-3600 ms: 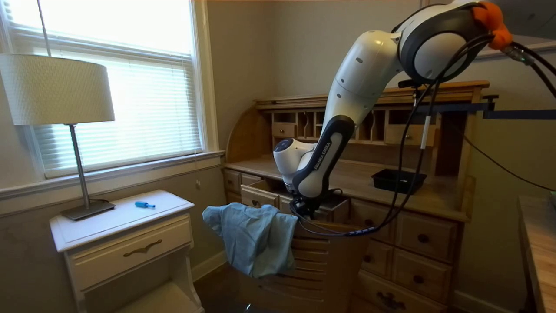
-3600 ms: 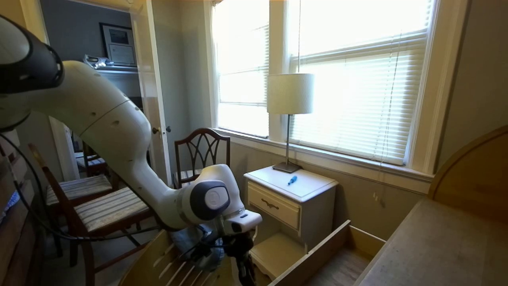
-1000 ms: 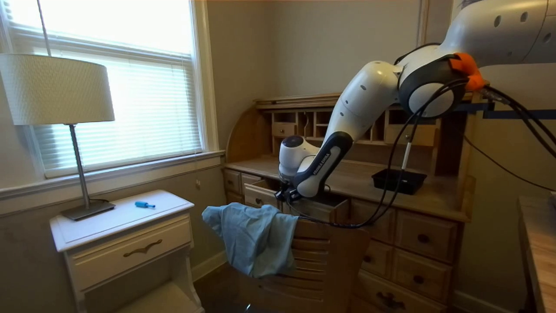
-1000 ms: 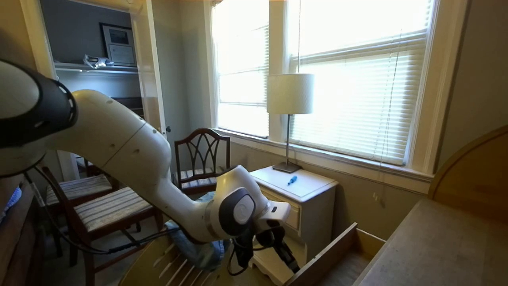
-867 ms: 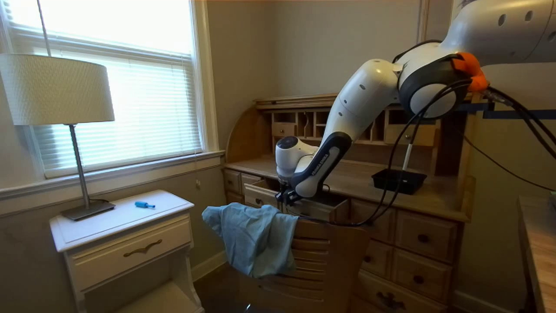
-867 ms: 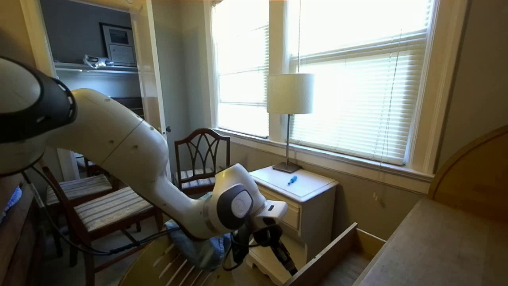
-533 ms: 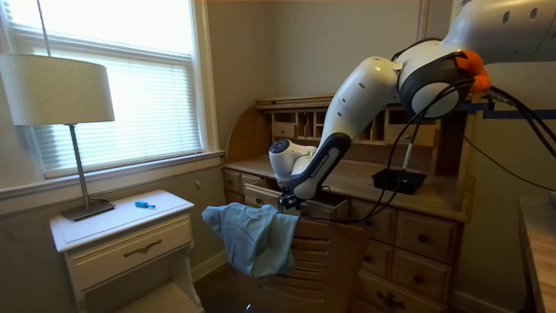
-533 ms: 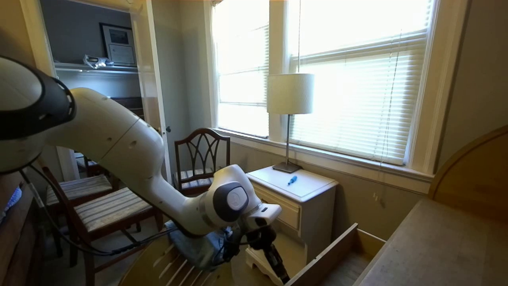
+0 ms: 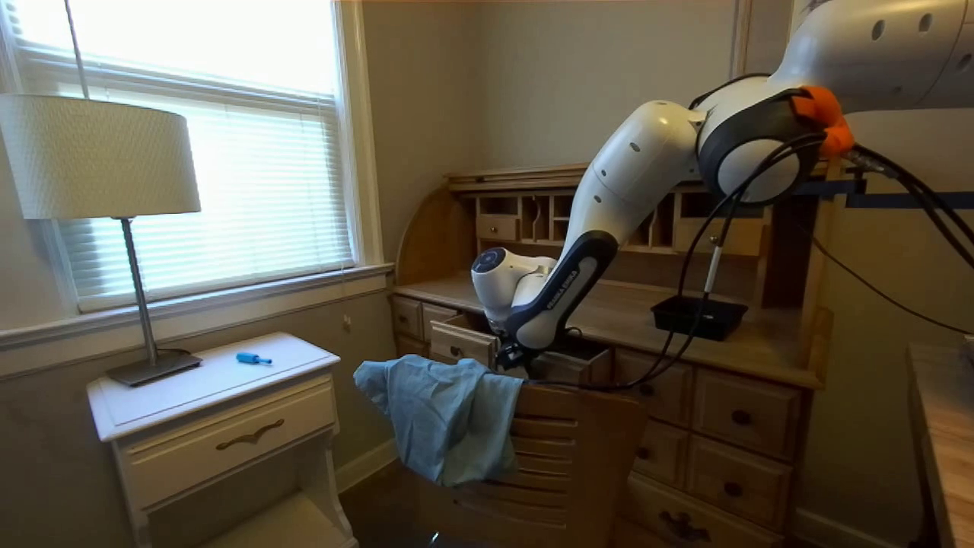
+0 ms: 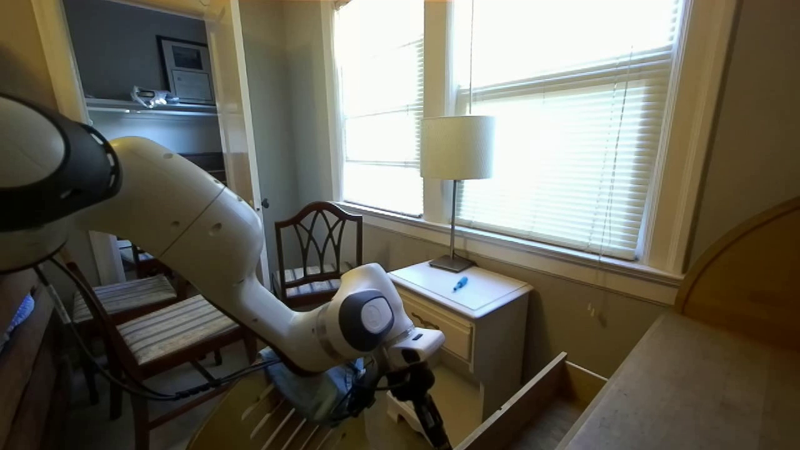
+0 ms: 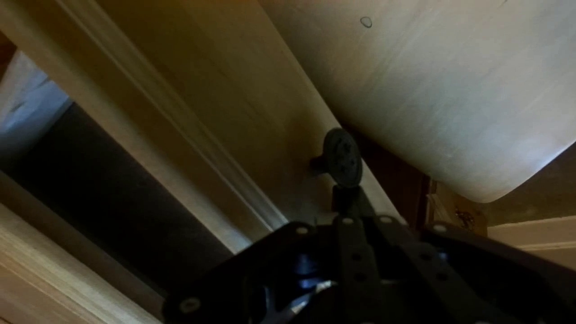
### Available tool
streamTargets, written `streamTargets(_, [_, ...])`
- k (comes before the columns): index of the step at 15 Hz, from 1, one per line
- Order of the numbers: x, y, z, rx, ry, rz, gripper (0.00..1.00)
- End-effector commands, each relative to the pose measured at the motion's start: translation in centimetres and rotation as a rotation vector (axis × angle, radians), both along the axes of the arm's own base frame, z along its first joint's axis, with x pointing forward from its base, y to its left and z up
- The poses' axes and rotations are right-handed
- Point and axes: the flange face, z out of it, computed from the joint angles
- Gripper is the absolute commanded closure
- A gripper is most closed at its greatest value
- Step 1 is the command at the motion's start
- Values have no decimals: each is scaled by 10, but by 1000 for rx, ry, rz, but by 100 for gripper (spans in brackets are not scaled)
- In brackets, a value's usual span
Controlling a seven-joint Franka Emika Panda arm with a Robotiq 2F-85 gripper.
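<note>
My gripper (image 11: 354,202) is low in front of an open wooden desk drawer (image 9: 461,341). In the wrist view its fingers come together at the tips, with nothing seen between them. The fingertips meet the edge of a dark round knob (image 11: 343,157) on the drawer front (image 11: 270,103); whether they touch it I cannot tell. In an exterior view the gripper (image 10: 441,442) points down beside the drawer's wall (image 10: 515,406). In an exterior view a light blue cloth (image 9: 449,418) hangs over a slatted wooden chair (image 9: 563,457) close to the gripper.
A pale wooden board with a rounded corner (image 11: 450,90) lies close beside the knob. A black tray (image 9: 700,316) stands on the desk. A white nightstand (image 9: 228,403) bears a lamp (image 9: 99,156) and a small blue object (image 9: 253,358). More chairs (image 10: 319,250) stand behind the arm.
The arm moved from beside the chair to the drawer front, then slightly back. The drawer has shifted a little inward, toward the desk. The cloth and blue object have not moved.
</note>
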Motion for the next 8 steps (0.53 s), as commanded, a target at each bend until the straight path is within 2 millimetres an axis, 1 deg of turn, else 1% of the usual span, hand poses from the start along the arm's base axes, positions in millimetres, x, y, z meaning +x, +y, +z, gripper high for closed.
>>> streamTargets(1, [-12,-29,-5,-122,51,-100,100])
streamTargets(4, [-19,-40,-15,-128,39,-151,100])
streamTargets(8, [-26,-50,-25,-128,22,-198,100])
